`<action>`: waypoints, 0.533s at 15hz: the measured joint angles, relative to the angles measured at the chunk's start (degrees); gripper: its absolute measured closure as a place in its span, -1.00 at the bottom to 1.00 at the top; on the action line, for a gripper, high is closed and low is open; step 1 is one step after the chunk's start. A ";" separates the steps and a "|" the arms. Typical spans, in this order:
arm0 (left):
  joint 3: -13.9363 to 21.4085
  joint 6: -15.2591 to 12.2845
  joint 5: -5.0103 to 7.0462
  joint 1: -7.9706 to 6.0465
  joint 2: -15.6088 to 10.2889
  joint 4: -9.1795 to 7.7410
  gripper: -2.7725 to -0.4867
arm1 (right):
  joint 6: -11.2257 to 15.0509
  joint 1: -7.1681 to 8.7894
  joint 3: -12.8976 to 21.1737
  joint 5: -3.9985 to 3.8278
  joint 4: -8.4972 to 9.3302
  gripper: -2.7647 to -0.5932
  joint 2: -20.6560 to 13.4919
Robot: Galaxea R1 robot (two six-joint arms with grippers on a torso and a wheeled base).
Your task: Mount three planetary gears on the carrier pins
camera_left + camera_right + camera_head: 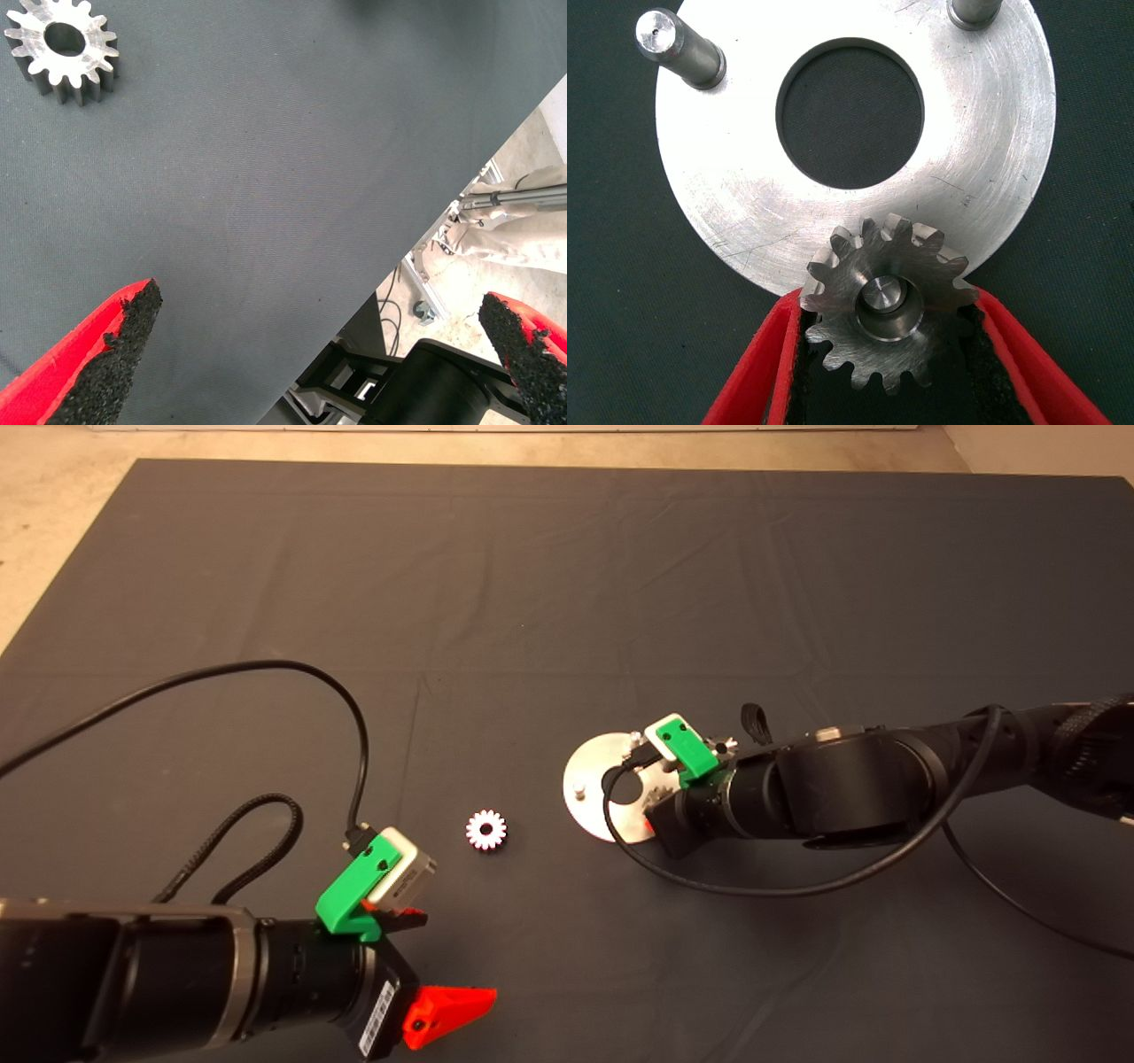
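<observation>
The right gripper (888, 354) is sitting at the near rim of the carrier disc (726, 204), and its two red fingers (757, 372) are closing on a dark steel gear (888, 305) from both sides. The gear's centre hole is already lying around a carrier pin (881, 297), whose top is showing inside the hole. Probably the gear is fully down on the disc, but this I cannot confirm from above.

For doing this step well, the fingers should be opening slowly and evenly, so no pad is dragging the teeth and tilting the gear. After that, the gripper should be lifting straight away from the disc, not sideways.

Beyond the fingertips, two other pins (680, 49) are standing bare on the far side of the disc.

The left gripper (421, 965) is waiting with fingers wide apart and holding nothing. The bright gear (486, 830) is lying flat on the mat (567, 584) ahead of it, well apart from the disc.
</observation>
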 joint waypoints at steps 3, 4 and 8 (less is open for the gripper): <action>0.00 0.00 -0.02 -0.02 -0.11 0.00 -0.86 | -0.02 -0.02 -0.21 -0.30 -0.01 0.58 0.32; 0.00 0.00 -0.02 -0.01 -0.11 0.00 -0.86 | -0.02 -0.02 -0.27 -0.39 -0.01 0.58 0.43; 0.00 0.00 -0.02 -0.02 -0.11 0.00 -0.86 | -0.04 -0.02 -0.43 -0.57 -0.01 0.55 0.65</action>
